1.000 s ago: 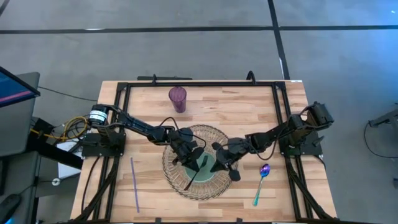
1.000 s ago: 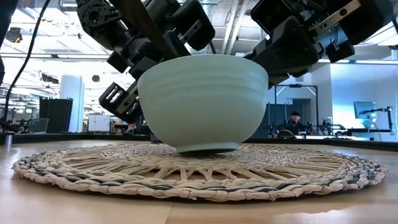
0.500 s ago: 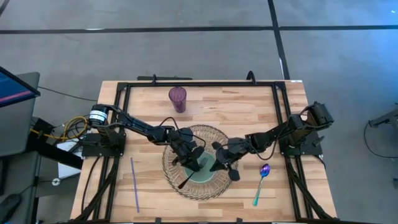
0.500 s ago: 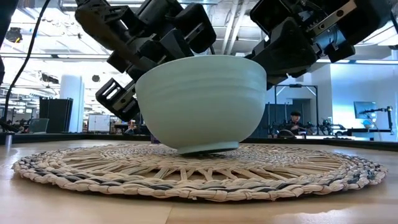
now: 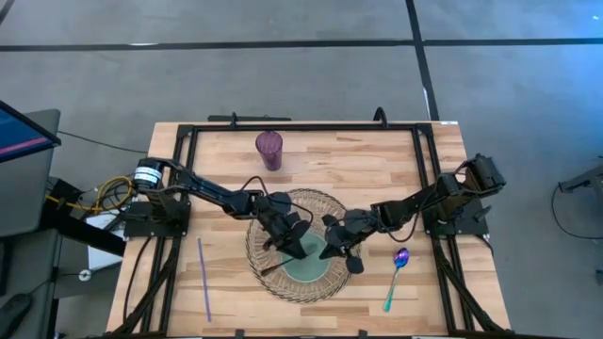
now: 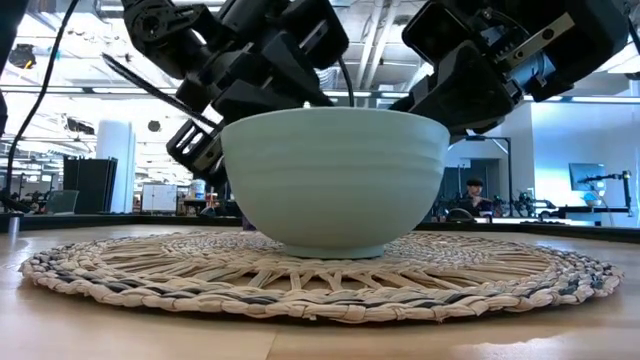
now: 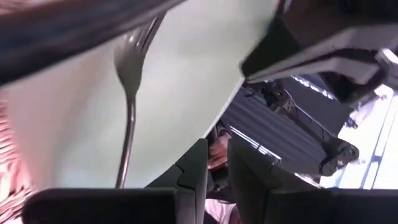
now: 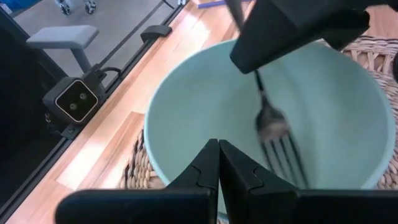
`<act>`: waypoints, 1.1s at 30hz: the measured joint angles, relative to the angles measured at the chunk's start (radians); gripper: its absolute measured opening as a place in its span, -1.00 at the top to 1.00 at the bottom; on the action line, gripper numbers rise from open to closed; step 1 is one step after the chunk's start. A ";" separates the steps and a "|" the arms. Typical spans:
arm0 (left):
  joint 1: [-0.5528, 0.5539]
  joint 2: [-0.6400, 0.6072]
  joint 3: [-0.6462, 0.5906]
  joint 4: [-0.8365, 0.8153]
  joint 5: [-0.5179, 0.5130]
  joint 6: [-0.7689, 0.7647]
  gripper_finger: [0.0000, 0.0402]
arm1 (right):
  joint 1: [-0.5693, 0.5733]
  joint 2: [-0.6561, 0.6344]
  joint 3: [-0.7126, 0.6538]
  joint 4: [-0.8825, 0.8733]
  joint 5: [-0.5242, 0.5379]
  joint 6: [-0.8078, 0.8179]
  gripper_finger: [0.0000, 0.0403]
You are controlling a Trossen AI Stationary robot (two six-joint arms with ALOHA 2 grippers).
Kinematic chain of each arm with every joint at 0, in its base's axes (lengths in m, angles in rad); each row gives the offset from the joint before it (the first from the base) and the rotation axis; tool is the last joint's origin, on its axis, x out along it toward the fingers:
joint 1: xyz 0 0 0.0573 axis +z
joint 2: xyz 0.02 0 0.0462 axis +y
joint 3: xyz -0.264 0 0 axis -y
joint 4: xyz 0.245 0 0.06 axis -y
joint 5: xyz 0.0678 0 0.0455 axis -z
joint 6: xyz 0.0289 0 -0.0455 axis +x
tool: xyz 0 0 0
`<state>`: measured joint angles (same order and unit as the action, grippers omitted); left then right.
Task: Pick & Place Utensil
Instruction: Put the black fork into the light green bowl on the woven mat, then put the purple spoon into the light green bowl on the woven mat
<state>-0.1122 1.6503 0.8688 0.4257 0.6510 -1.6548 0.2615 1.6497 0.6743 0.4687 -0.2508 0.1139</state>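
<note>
A pale green bowl (image 5: 313, 266) (image 6: 335, 180) sits flat on a round woven placemat (image 5: 316, 202). A metal fork (image 8: 270, 124) (image 7: 127, 106) lies in it, tines down on the inner wall. Its handle (image 5: 268, 271) (image 6: 150, 85) leans out over the rim toward the table's near-left. My left gripper (image 5: 290, 237) (image 7: 216, 142) is at the bowl's far-left rim, its fingers a narrow gap apart, and the fork lies beside them. My right gripper (image 5: 337, 247) (image 8: 217, 142) is shut at the right rim, its fingertips reaching over the bowl's inside. My left gripper has its fingertips over the bowl's inside, with the rim not between them. It comes slanting down from the table's far left. The bowl stands flat on the placemat. My right gripper reaches over the rim from the table's right; its own body hides the rim below it, so I cannot tell whether it touches the bowl.
An iridescent spoon (image 5: 397, 275) lies on the wood right of the placemat. A purple straw (image 5: 203, 278) lies near the left rail. A purple cup (image 5: 268, 149) stands toward the far edge. Black frame rails run along the table's sides.
The bowl was tipped with one side of its base raised off the placemat; it now sits flat and lower. The fork's handle has swung from pointing at the near edge toward the table's left, while its head has stayed in the bowl. Both grippers have stayed at the rim.
</note>
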 joint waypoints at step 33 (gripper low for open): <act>0.003 -0.403 -0.001 -0.073 -0.172 1.108 0.69 | 0.081 -0.428 0.000 -0.430 0.288 0.169 1.00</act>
<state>-0.1088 1.2475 0.8677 0.3524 0.4789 -0.5472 0.3420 1.2215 0.6743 0.0390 0.0376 0.2832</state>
